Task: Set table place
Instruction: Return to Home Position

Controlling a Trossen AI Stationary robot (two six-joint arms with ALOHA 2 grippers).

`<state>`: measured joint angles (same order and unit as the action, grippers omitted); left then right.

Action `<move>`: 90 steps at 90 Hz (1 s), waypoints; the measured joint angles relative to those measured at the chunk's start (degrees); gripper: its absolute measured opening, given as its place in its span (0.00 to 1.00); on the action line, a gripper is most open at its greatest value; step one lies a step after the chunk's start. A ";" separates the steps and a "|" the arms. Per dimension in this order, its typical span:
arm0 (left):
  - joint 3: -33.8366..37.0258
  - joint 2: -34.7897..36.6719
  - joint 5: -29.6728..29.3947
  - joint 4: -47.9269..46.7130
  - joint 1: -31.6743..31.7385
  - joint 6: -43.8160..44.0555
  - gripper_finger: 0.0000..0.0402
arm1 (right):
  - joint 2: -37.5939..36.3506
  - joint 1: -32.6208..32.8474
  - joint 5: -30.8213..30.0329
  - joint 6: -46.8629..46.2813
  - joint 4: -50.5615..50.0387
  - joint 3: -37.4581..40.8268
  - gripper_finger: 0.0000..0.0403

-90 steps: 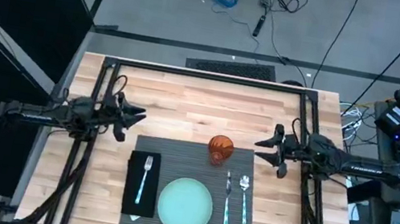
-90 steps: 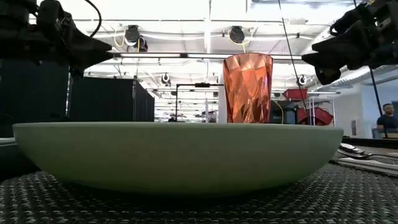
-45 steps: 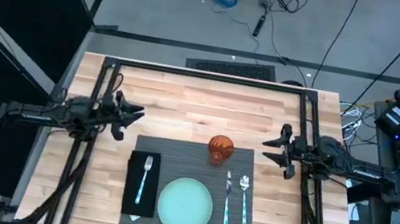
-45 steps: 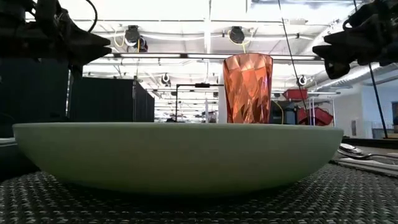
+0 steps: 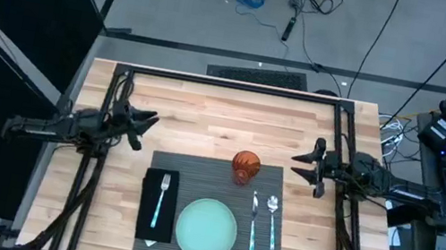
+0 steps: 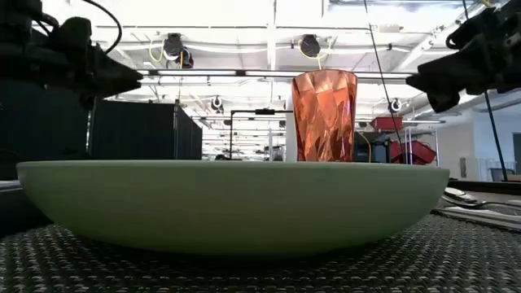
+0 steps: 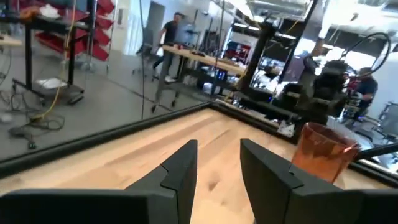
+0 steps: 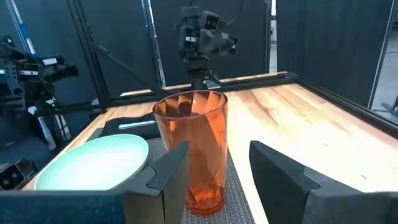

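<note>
Light planked wooden surface (image 5: pixel 224 121), black metal frame (image 5: pixel 230 84) across its far side, dark grey ribbed placemat (image 5: pixel 205 177) lying flat on its near half, roughly centred.

No readable text, label, brand or number is seen in any view; none is made out on cup (image 5: pixel 244 165), plate (image 5: pixel 206 229), mat (image 5: pixel 204 181) or tabletop (image 5: pixel 207 113).

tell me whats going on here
Nothing is being handled. The place looks set: on the dark grey ribbed placemat sit a pale teal round plate, an orange faceted cup, a silver knife and spoon, and a fork on a black folded napkin. The left pincer and right pincer hover open and empty at the sides of the wooden table.
</note>
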<state>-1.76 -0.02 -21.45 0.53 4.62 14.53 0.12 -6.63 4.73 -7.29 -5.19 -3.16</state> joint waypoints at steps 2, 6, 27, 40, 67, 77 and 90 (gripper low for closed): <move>-0.01 0.01 -0.04 0.29 -0.02 -0.11 0.26 | 0.00 0.00 -0.47 0.00 -0.11 0.00 0.38; -0.04 0.01 -0.09 0.31 -0.02 -0.29 0.26 | 0.03 0.00 -1.82 0.14 -0.18 0.00 0.38; -0.04 0.01 -0.04 -0.89 -0.57 0.09 0.26 | 0.27 -0.02 -4.75 2.48 6.21 2.48 0.38; -0.04 0.01 1.89 -1.00 -1.16 0.09 0.26 | 1.09 -0.02 -4.75 3.30 5.35 2.27 0.38; -0.02 -0.36 3.15 -1.19 -1.55 -1.48 0.26 | 1.38 -0.02 -4.89 0.26 5.37 2.27 0.38; -0.02 -0.36 3.17 -1.15 -1.55 -1.47 0.26 | 1.38 -0.02 -4.89 0.12 5.36 2.26 0.38; -0.02 -0.36 3.17 -1.13 -1.55 -1.47 0.26 | 1.38 -0.02 -4.89 0.05 5.36 2.25 0.38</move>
<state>-1.78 -0.38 -18.28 -0.60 3.07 13.06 1.50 -6.66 -0.16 -7.24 0.17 -0.91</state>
